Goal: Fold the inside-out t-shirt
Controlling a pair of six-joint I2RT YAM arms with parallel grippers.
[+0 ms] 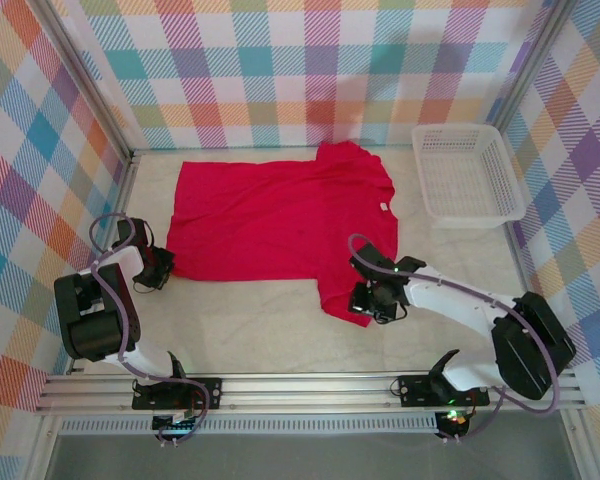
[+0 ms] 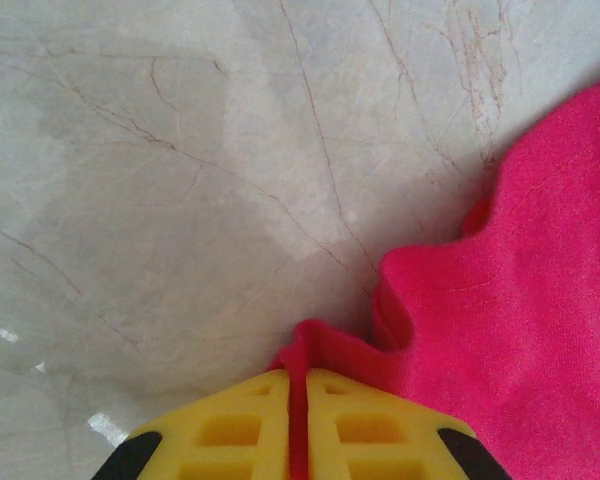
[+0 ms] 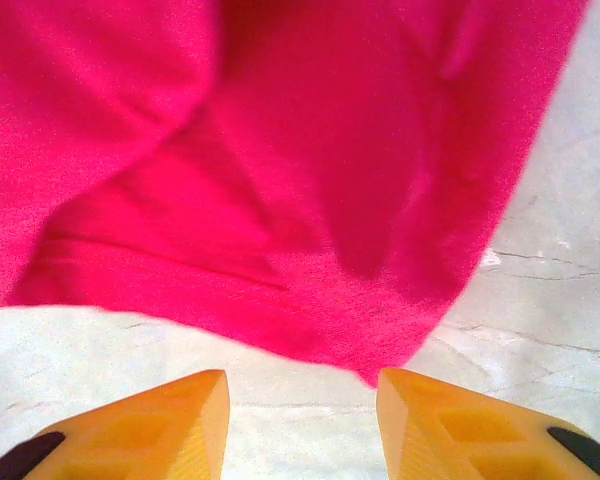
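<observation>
Fingers (image 2: 230, 430) of left gripper (image 2: 298, 388) pinch t-shirt (image 2: 520, 330) fold; bases cut off.

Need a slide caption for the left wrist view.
Edge of the red t-shirt pinched in the shut left gripper, just above the veined marble tabletop.

This is a robot lab. A pale stone-look worktop (image 1: 270, 330) sits between silver metal posts (image 1: 80, 75) and bright checked cloth walls (image 1: 310, 70). Two white-and-black robot arms, the left arm (image 1: 105, 305) and the right arm (image 1: 470, 310), are bolted to a long silver rail (image 1: 310, 390).
</observation>
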